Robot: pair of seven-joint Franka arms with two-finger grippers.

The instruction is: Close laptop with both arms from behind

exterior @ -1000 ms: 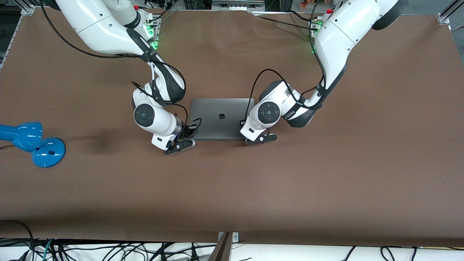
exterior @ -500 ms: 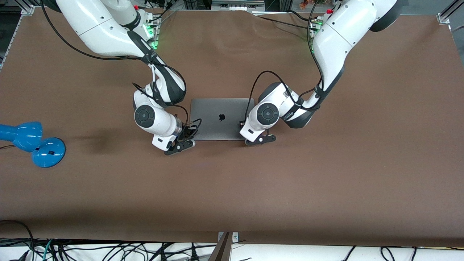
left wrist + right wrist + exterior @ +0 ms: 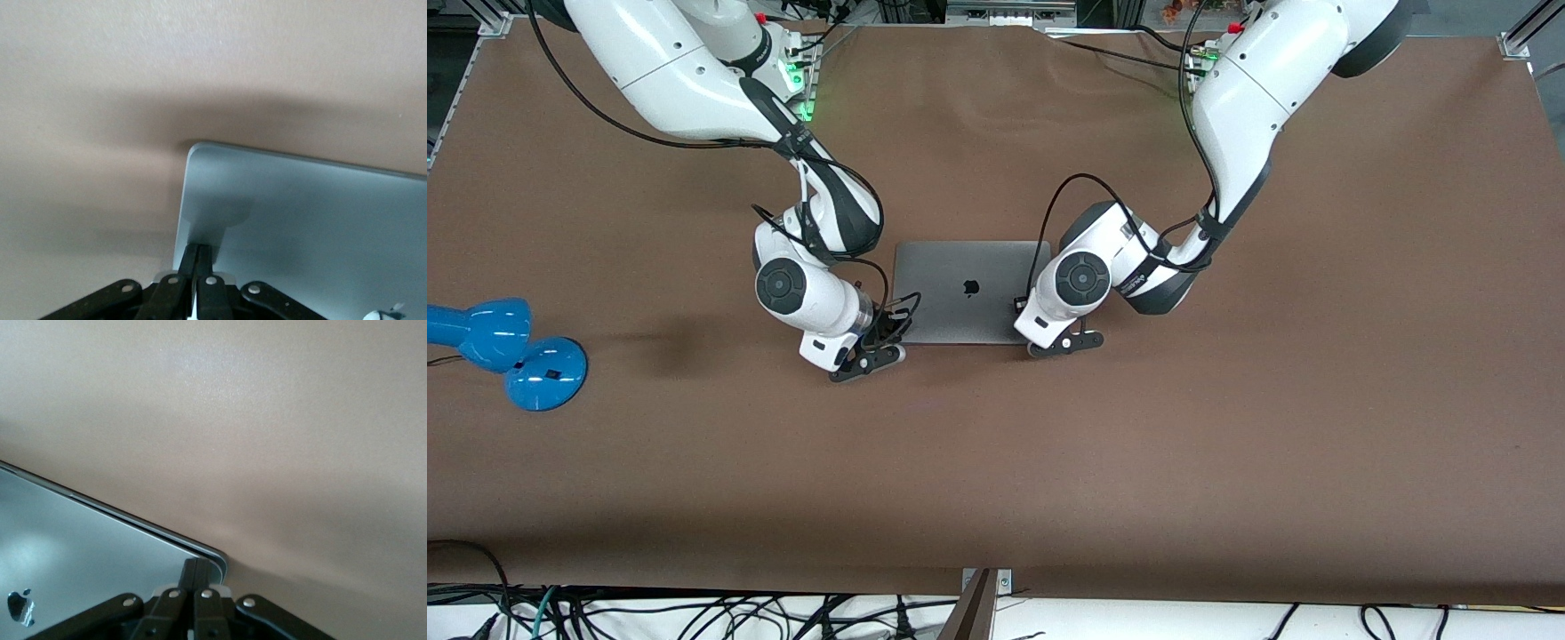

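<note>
The space-grey laptop (image 3: 960,267) lies on the brown table with its lid down flat and the apple logo facing up. My left gripper (image 3: 1060,343) is shut, and its fingertips (image 3: 199,257) rest on the lid (image 3: 300,227) at the corner nearer the front camera, toward the left arm's end. My right gripper (image 3: 867,358) is shut, and its fingertips (image 3: 195,570) rest on the lid (image 3: 80,547) at the corner nearer the front camera, toward the right arm's end. The keyboard and screen are hidden.
A blue desk lamp (image 3: 507,351) lies at the right arm's end of the table (image 3: 996,480). Black cables loop from both wrists over the laptop's sides.
Both wrists have shifted very slightly. The lid stays flat and the fingers stay on its corners.
</note>
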